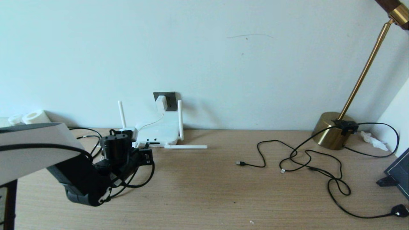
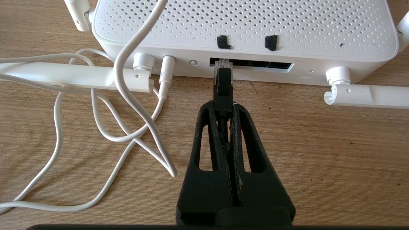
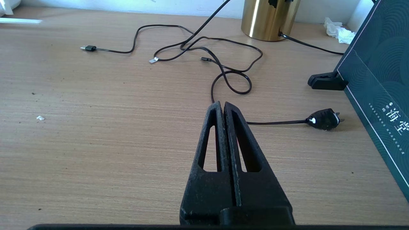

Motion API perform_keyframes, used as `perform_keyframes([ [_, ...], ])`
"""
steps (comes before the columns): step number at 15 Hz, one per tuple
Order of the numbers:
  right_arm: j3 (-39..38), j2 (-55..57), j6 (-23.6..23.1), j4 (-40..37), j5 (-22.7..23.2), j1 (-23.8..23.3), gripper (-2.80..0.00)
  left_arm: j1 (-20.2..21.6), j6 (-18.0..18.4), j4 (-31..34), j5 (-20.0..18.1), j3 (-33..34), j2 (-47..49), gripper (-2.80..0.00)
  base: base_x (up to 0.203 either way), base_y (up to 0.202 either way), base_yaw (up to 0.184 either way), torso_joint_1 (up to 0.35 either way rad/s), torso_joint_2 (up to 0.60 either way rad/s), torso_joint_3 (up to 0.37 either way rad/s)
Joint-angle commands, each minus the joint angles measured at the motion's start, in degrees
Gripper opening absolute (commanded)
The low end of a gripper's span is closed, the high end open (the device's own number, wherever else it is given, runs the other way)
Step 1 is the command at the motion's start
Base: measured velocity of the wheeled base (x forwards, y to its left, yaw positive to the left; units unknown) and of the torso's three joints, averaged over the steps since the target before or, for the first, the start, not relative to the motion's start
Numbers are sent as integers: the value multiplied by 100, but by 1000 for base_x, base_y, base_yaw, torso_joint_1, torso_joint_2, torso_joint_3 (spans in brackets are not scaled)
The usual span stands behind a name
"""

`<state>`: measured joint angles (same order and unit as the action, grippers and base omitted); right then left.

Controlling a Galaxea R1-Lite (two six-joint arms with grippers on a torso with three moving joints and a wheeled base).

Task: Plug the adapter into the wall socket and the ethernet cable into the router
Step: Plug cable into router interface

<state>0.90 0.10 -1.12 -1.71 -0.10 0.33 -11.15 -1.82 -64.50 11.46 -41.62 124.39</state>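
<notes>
The white router (image 1: pixel 159 132) lies against the wall with two antennas upright and two folded flat. Behind it, the white adapter (image 1: pixel 161 102) sits in the dark grey wall socket (image 1: pixel 171 96). My left gripper (image 1: pixel 146 152) is at the router's front, shut on the black plug of the ethernet cable (image 2: pixel 222 84). The plug's clear tip is at the left end of the router's (image 2: pixel 243 28) dark port slot; how deep it sits is unclear. My left gripper (image 2: pixel 222 107) holds the plug by its rear. My right gripper (image 3: pixel 222 103) hovers shut and empty over bare table, out of the head view.
The adapter's white cord (image 2: pixel 96 127) loops on the table left of the plug. A brass lamp (image 1: pixel 334 129), tangled black cables (image 1: pixel 306 159), a black mains plug (image 1: pixel 399 210) and a dark green box (image 1: pixel 399 169) are on the right. White rolls (image 1: pixel 35 116) sit far left.
</notes>
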Motion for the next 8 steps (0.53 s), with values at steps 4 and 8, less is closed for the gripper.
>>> perform_keyframes([
  [4,6,8,-2,-4,1,2,-280,8,-3,-36,5,5,6,-280,0,0,0,0,0,0],
  [8,-2,8,-2,4,1,2,-280,17,-3,-36,6,-4,6,-280,0,0,0,0,0,0],
])
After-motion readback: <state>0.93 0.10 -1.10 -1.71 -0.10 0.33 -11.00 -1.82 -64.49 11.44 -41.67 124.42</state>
